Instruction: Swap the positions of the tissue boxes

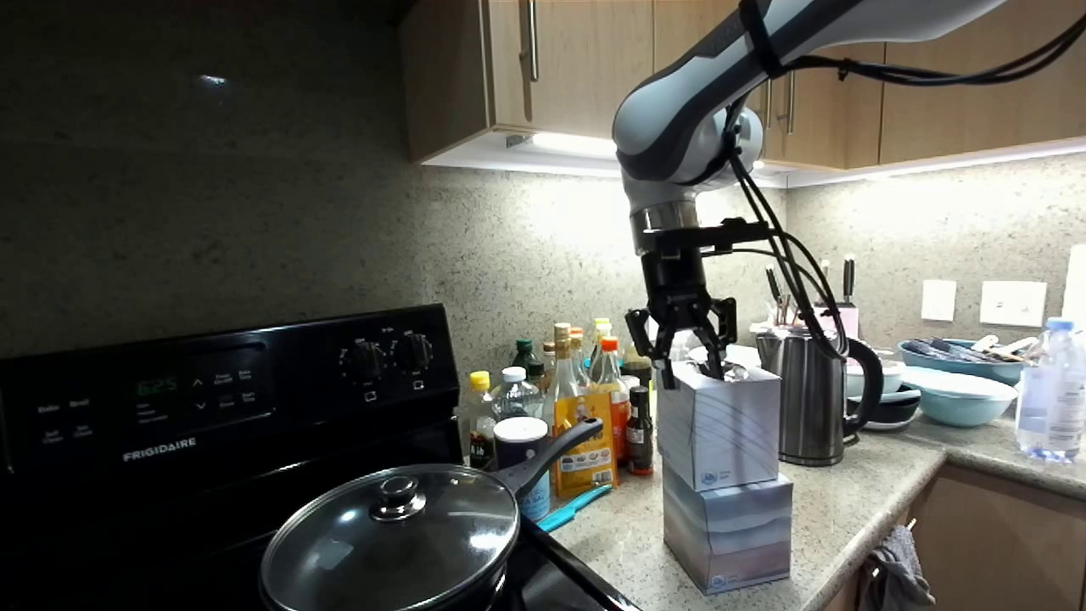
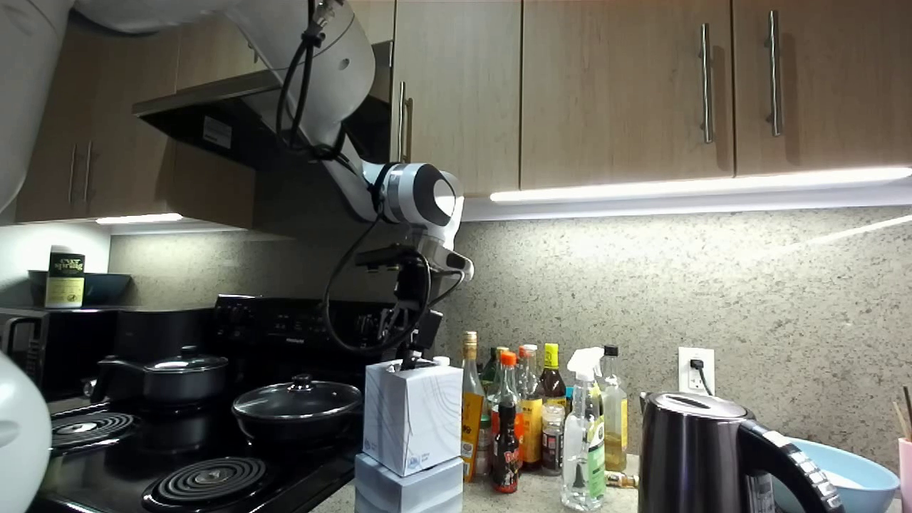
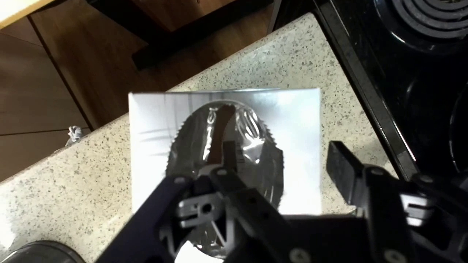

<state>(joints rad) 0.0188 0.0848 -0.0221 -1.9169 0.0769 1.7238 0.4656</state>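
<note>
The whitish tissue box (image 1: 734,433) sits on top of the pale grey-lavender tissue box (image 1: 734,539), slightly turned against it. In an exterior view the whitish box (image 2: 413,417) also rests on the grey-lavender box (image 2: 410,490), which is cut off by the lower edge. In the wrist view the whitish box's top (image 3: 299,146) shows, with its oval plastic-film opening. My gripper (image 1: 689,373) points down at the whitish box's top. In the wrist view my gripper (image 3: 287,164) is open. One finger is over the opening; the other is outside the box's stove-side edge. Finger depth is unclear.
A steel kettle (image 1: 802,399) stands beside the boxes on the counter. Several bottles (image 1: 585,399) stand along the back wall. A lidded pan (image 1: 394,535) sits on the black stove, its handle reaching over the counter. A teal knife (image 1: 575,507) lies near the stove edge.
</note>
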